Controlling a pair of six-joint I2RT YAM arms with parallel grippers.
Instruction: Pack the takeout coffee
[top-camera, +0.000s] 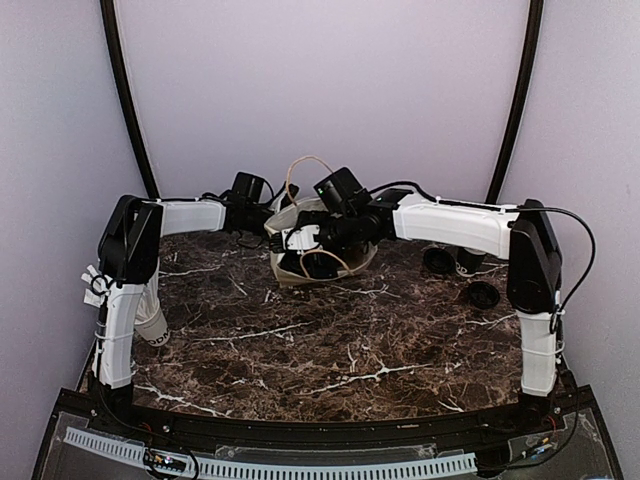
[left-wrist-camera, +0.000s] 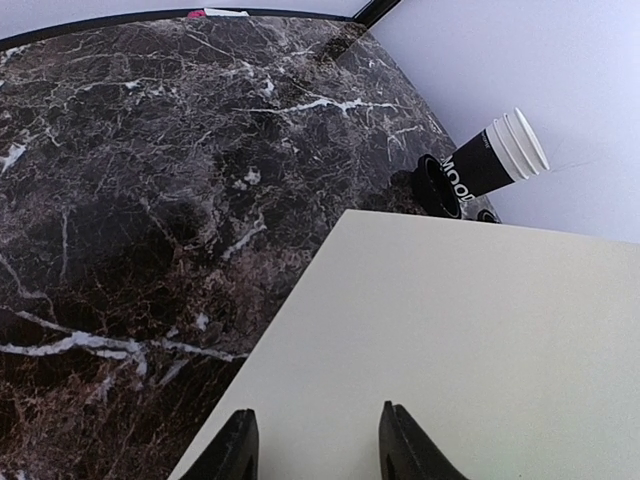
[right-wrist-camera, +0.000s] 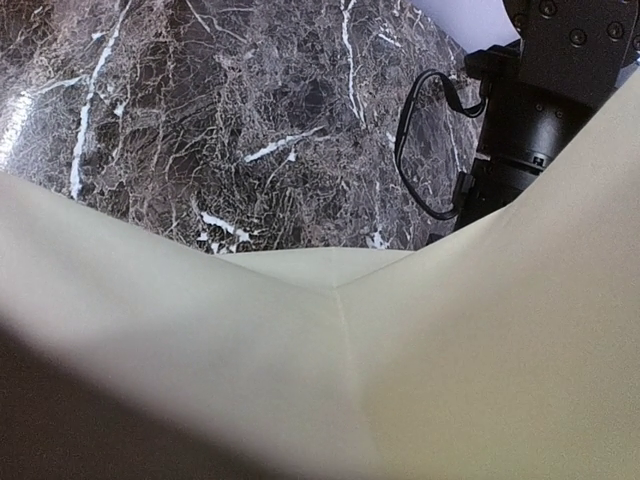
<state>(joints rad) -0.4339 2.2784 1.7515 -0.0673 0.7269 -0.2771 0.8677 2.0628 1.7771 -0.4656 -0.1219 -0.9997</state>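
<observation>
Dark brown white-veined marble table (top-camera: 330, 350), pale lilac walls (top-camera: 320, 90) behind. Cream paper bag with cord handles (left-wrist-camera: 480, 330) stands at the back centre; all positions are noted from it. Both arms reach in to the bag from either side. Left gripper (left-wrist-camera: 318, 445): fingers part-way open against a flat bag panel near its edge, nothing visible between them. Right gripper (top-camera: 305, 240): at the bag mouth, own fingers out of its wrist view, jaws spread wide; a grip on the bag cannot be confirmed. Takeout paper cup with black printed sleeve and white ridged end (left-wrist-camera: 490, 160) sits well right of the bag, not packed. Round black plastic lids (top-camera: 484, 295) lie beside that cup, also right of the bag.
</observation>
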